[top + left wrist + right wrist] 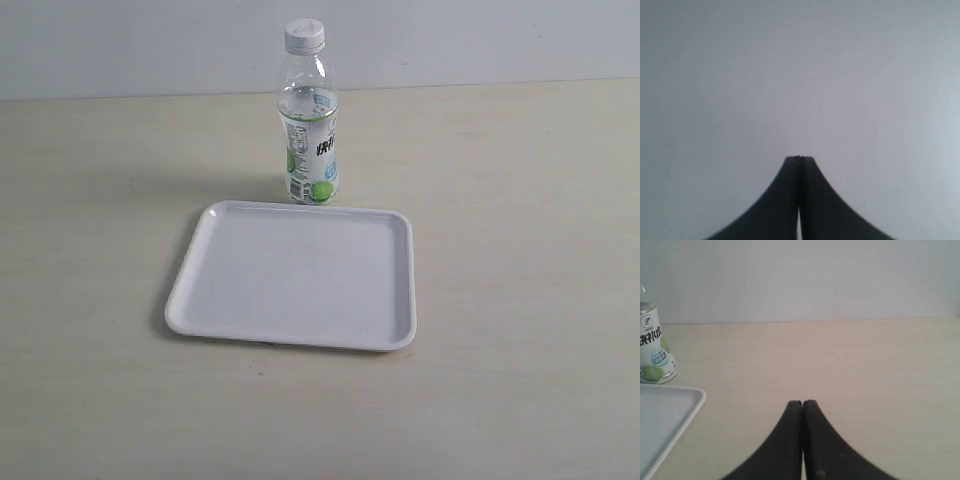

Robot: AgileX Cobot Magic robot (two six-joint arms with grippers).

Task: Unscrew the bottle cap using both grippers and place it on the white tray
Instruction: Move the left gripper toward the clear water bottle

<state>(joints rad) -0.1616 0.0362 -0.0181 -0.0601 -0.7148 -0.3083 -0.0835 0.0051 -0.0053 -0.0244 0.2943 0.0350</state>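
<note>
While the bottle cap [304, 36] sits on the bottle [310, 140] at upper centre, just beyond the white tray [295, 275], we see the left gripper [799, 159] and right gripper [802, 402] each closed tight, empty.

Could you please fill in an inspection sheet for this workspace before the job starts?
Surface: pale beige table, bare and clean-looking.
Job's things: bottle upright just beyond the far edge of the white tray; bottle cap on its neck; tray holds nothing.
Clutter: nothing seen.
Grippers: left gripper shut, holding nothing; right gripper shut, holding nothing, off to the tray's side; neither shows in the exterior view.
Cables: nothing seen.
Surroundings: plain pale wall behind the table.
</note>
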